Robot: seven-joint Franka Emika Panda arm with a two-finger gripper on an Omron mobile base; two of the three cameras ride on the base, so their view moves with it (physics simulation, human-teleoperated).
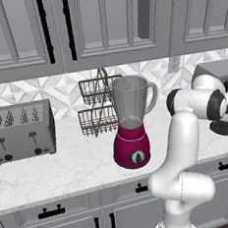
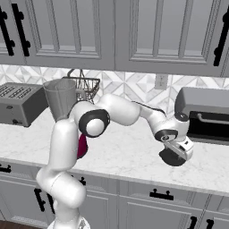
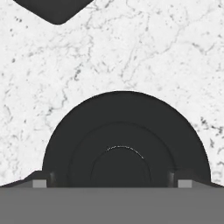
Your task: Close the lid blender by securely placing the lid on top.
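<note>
Right base view — arm bent low, pincer [image 2: 175, 154] open astride the lid [image 2: 173, 158].

Arm hid blender [image 2: 82, 147] base in right base view; lid [image 3: 126, 144] cut off at hand view's bottom; pincer [image 3: 113, 181] tips barely showed.

Even, soft rendered light; sharp, no glare.

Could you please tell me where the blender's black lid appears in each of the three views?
Left base view: lid at the right edge, on the counter, under the arm's wrist.
Right base view: lid right of centre, beneath the tool.
Hand view: lid at bottom centre, seen from above.
Shared landmark: the white marble counter.
</note>
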